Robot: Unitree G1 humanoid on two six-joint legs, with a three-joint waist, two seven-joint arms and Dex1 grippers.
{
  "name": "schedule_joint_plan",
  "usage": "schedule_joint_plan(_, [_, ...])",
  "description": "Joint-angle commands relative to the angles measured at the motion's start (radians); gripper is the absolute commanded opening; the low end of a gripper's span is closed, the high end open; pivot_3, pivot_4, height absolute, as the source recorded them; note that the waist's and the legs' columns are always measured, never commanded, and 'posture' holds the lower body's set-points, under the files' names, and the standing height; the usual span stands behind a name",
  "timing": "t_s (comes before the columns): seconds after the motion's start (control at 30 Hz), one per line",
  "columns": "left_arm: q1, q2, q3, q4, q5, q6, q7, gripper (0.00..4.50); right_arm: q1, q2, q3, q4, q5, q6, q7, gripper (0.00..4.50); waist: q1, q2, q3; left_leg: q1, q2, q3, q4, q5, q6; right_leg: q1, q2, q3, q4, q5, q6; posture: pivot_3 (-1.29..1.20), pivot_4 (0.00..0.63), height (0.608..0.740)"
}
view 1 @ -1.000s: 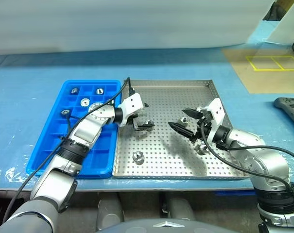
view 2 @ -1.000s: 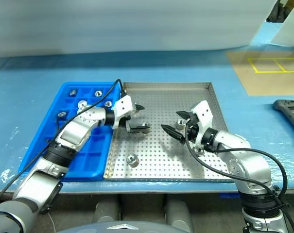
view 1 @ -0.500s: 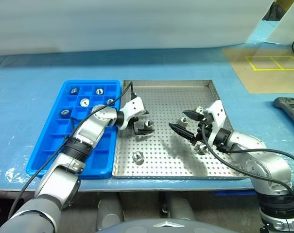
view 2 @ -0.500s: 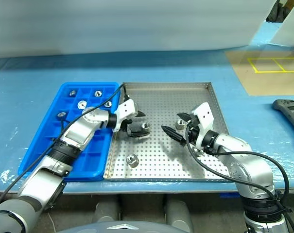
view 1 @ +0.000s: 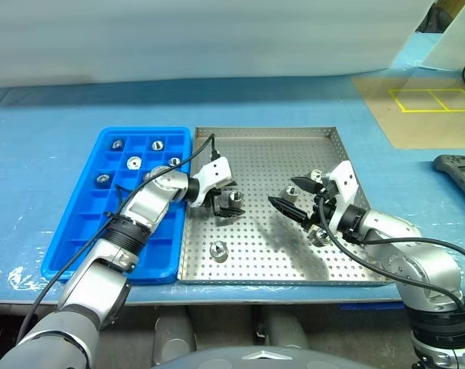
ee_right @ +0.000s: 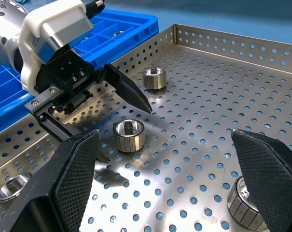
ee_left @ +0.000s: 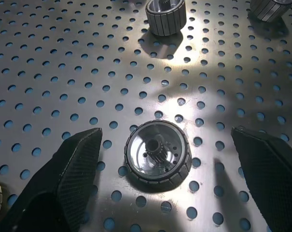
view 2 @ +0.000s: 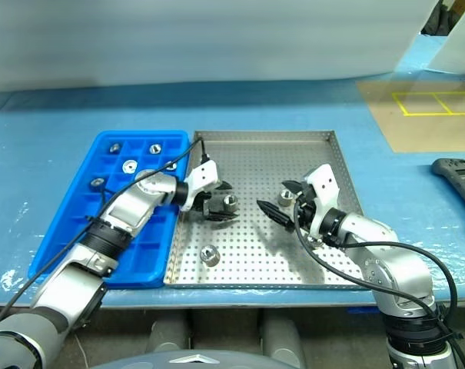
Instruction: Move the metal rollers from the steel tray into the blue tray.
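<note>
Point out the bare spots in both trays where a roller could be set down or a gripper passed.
The blue tray: its near rows of compartments are free; rollers fill the far rows. The steel tray: the far strip along its rim is bare. Crowded: the middle, where the left gripper straddles a roller opposite the right gripper.

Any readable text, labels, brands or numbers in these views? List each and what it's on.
None readable.
Steel tray, blue tray, metal rollers: no print or engraving shows.
Left tool and right tool housings: no legible marks.
Yellow floor marking: outlined boxes, no characters.
Dark handset at the table's right edge: nothing can be made out.
</note>
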Motion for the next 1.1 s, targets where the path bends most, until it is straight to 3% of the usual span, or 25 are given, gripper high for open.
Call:
schedule_joint_plan(0.03, [-0.021,0.0,-0.006,-0.005,0.008,-0.003,-0.011,4.5,-0.001,-0.002,-0.028,-0.049,0.022,-0.011,-0.006,4.47,0.0,0.0,0.0,0.0,0.0,0.0,0.0,0.0,0.0,0.0,0.0,0.0,0.0,0.0,0.0,-0.25,0.15,0.74])
schedule_joint_plan(0.07, [-0.021,0.0,-0.009,-0.004,0.011,-0.005,-0.013,4.5,-0.001,-0.002,-0.027,-0.049,0.02,-0.011,-0.006,4.47,0.0,0.0,0.0,0.0,0.0,0.0,0.0,0.0,0.0,0.0,0.0,0.0,0.0,0.0,0.0,-0.25,0.15,0.74])
schedule_joint_plan(0.17, [-0.019,-0.001,-0.014,-0.005,0.014,-0.003,-0.025,3.91,-0.001,-0.002,-0.026,-0.049,0.019,-0.013,-0.007,4.5,0.0,0.0,0.0,0.0,0.0,0.0,0.0,0.0,0.0,0.0,0.0,0.0,0.0,0.0,0.0,-0.25,0.15,0.74])
schedule_joint_plan(0.37, [-0.019,-0.008,-0.013,-0.005,0.013,0.023,-0.04,1.85,0.007,0.0,-0.011,-0.046,0.006,-0.024,-0.01,4.5,0.0,0.0,0.0,0.0,0.0,0.0,0.0,0.0,0.0,0.0,0.0,0.0,0.0,0.0,0.0,-0.25,0.15,0.74])
schedule_joint_plan(0.4, [-0.015,-0.005,-0.016,-0.009,0.013,0.026,-0.045,1.68,0.006,0.002,-0.01,-0.048,0.008,-0.022,-0.012,4.5,0.0,0.0,0.0,0.0,0.0,0.0,0.0,0.0,0.0,0.0,0.0,0.0,0.0,0.0,0.0,-0.25,0.15,0.74])
schedule_joint_plan(1.1, [-0.042,0.028,0.071,-0.116,-0.07,0.135,-0.047,1.68,-0.001,0.015,0.019,-0.019,0.006,-0.04,-0.001,4.5,-0.001,0.0,0.0,0.001,0.0,0.0,-0.001,0.0,0.0,0.001,0.0,0.0,-0.001,0.0,0.0,-0.21,0.15,0.74])
